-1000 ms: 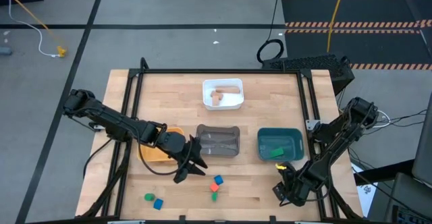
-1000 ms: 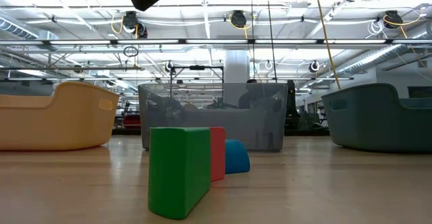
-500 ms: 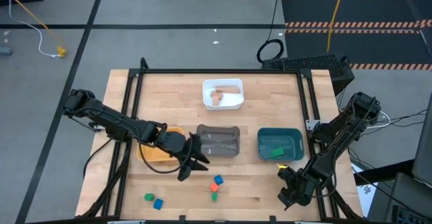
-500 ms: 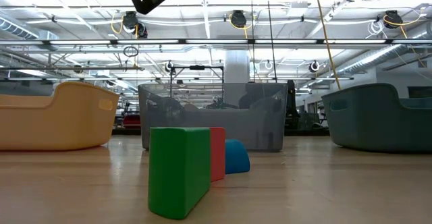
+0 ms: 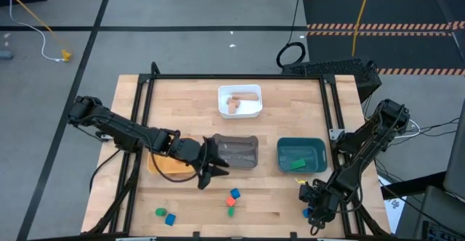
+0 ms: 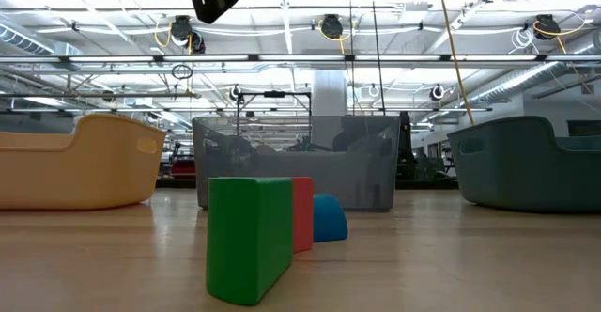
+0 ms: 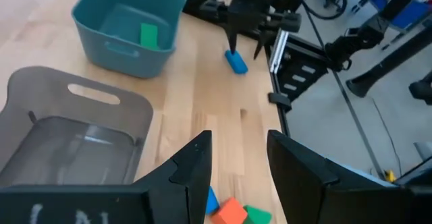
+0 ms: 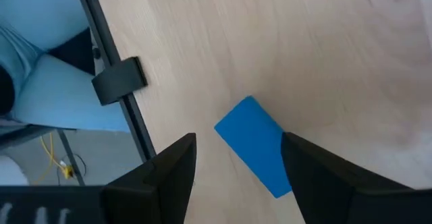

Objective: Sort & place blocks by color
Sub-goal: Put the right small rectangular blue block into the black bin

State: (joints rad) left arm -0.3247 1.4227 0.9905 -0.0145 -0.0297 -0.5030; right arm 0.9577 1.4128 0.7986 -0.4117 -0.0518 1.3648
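Robotics lab or workshop, wooden table in a metal frame, striped floor tape, ceiling light strips, loose cables

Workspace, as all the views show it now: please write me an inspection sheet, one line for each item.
Surface: wooden table, bare between the trays.
Job's things: blue block below the right claw; green, red and blue blocks clustered at the front; green block in the teal tray.
Clutter: white tub of brown pieces at the back.
Grippers: left claw open, empty, beside the grey tray; right claw open above the blue block.
Cables: yellow cable on the floor.
Surroundings: ceiling lights beyond the table.
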